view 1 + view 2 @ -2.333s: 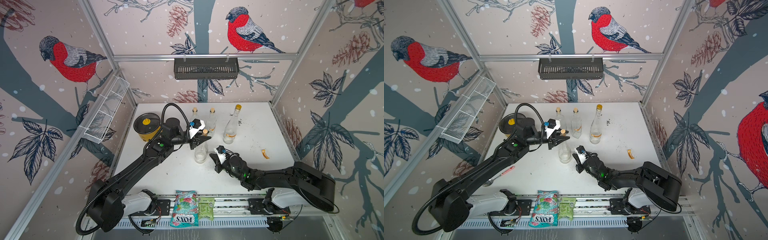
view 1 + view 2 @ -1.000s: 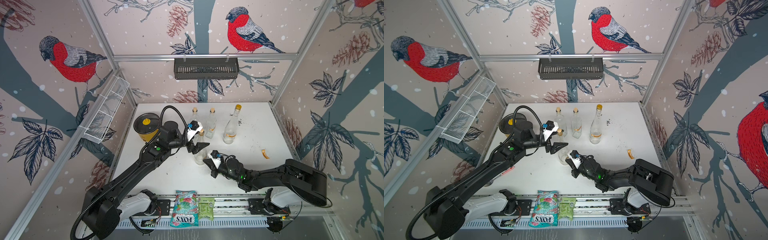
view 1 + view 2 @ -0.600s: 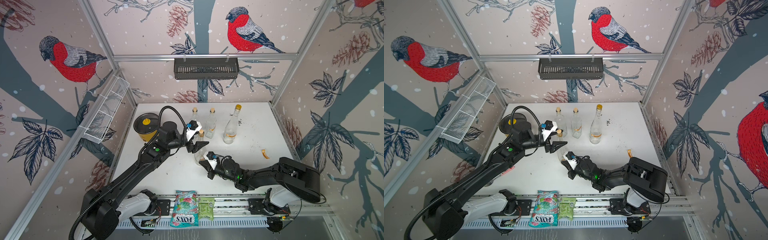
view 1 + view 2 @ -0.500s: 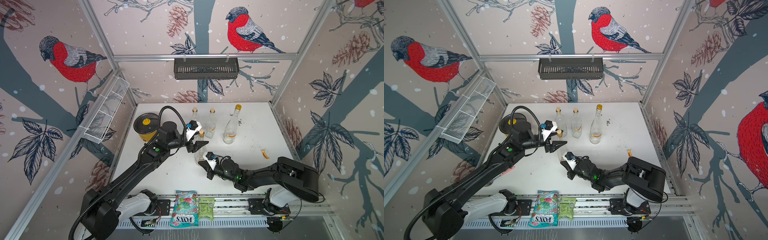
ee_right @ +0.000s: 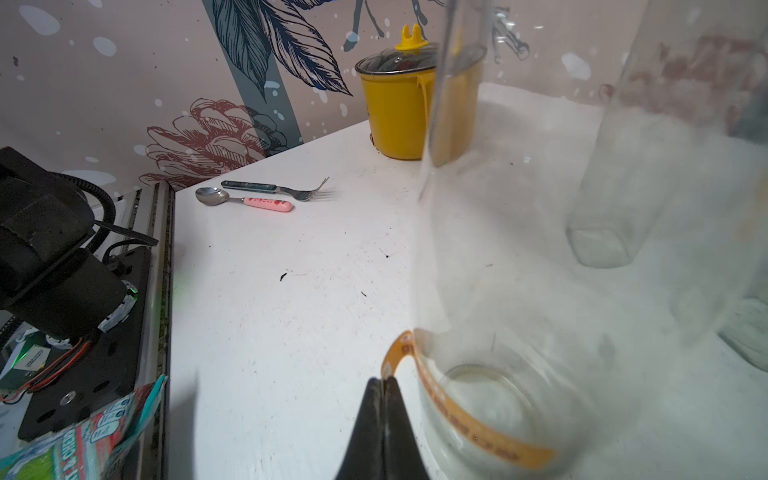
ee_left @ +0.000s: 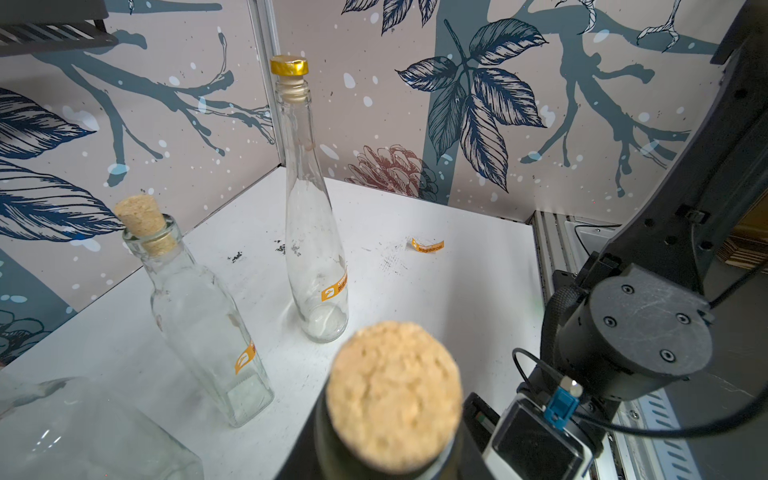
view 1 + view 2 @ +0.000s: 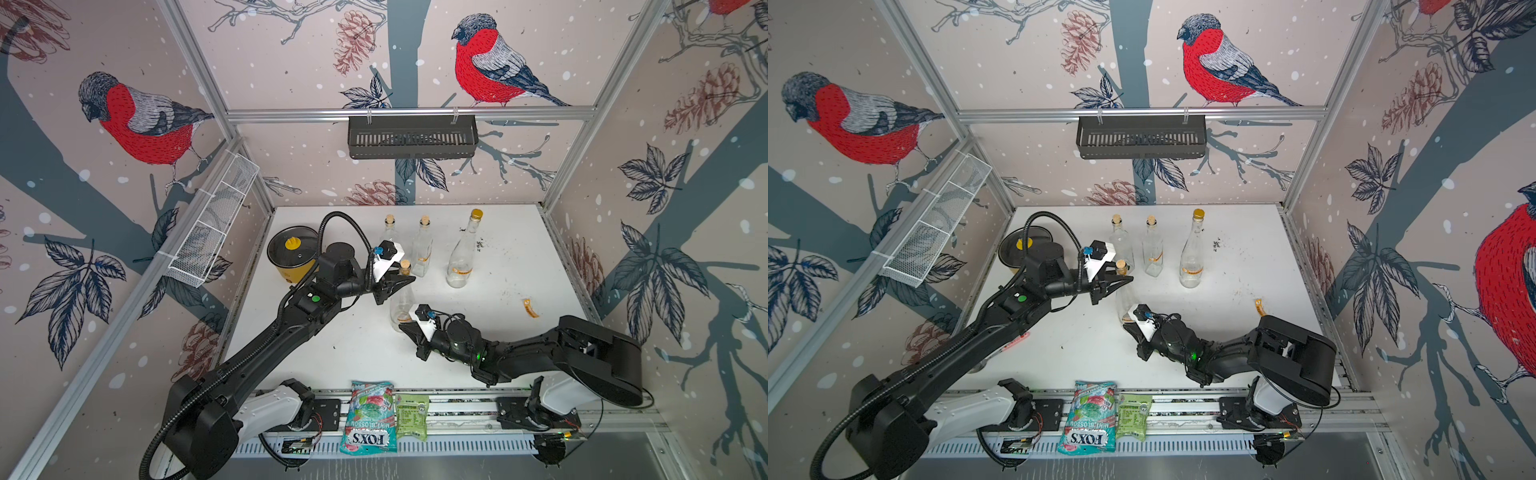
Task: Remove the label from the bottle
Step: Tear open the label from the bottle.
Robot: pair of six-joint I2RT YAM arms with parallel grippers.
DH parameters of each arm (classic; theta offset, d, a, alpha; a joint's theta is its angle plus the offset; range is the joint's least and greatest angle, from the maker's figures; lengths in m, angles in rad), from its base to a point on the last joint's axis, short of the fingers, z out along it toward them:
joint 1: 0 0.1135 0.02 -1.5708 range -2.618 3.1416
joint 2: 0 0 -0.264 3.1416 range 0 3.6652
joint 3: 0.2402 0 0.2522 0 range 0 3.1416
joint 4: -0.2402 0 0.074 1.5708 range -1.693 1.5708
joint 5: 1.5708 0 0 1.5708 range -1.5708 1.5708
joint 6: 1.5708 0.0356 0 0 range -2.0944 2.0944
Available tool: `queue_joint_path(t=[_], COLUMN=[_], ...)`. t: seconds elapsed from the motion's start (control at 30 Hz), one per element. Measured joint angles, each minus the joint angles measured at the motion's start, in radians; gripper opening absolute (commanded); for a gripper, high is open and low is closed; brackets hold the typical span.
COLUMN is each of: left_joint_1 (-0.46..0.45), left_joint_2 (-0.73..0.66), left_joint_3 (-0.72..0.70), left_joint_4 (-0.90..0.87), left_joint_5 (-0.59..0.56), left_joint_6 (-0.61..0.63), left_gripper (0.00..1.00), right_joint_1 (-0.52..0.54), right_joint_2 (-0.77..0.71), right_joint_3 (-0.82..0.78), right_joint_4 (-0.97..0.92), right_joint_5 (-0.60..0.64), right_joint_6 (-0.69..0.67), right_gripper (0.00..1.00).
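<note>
A clear glass bottle (image 7: 401,305) (image 7: 1124,303) with a cork (image 7: 405,264) (image 6: 395,395) stands mid-table. My left gripper (image 7: 408,281) (image 7: 1128,279) is shut on its neck just under the cork. An orange label (image 5: 457,415) runs round the bottle's base (image 5: 498,395), and one end of it has come away from the glass. My right gripper (image 5: 384,380) (image 7: 402,328) (image 7: 1125,325) is held above the table at the bottle's foot, shut on that loose end.
Three more bottles (image 7: 422,253) (image 7: 461,257) (image 7: 390,237) stand behind. A yellow lidded pot (image 7: 291,257) is at the back left, and a spoon (image 5: 245,202) and fork (image 5: 274,190) lie near the left edge. A loose orange label (image 7: 530,308) lies at right. Snack bags (image 7: 368,419) sit on the front rail.
My left gripper has closed on the bottle's neck. The right gripper, shut throughout, has slid leftward round the bottle's base.
</note>
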Motion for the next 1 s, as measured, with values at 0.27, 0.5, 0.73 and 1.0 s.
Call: queue_joint_path(t=[0.27,0.5,0.73,1.0], left_joint_1=[0.000,-0.004,-0.009,-0.012], left_joint_2=[0.013,0.016,0.019,0.020], left_joint_3=[0.005,0.010,0.013,0.015], left_joint_4=[0.006,0.003,0.000,-0.002], left_joint_5=[0.006,0.005,-0.003,-0.014], left_joint_6=[0.008,0.011,0.014,0.020], left_gripper=[0.00,0.00,0.00,0.00], right_joint_1=[-0.002,-0.008,-0.013,-0.018], right_joint_2=[-0.058,-0.102,-0.119,-0.121], right_joint_3=[-0.038,-0.071,-0.093,-0.103], right_joint_4=[-0.005,-0.018,-0.030,-0.033], right_joint_5=[0.025,0.050,0.070,0.086], right_joint_6=[0.003,0.004,0.007,0.010], right_gripper=[0.01,0.01,0.01,0.01])
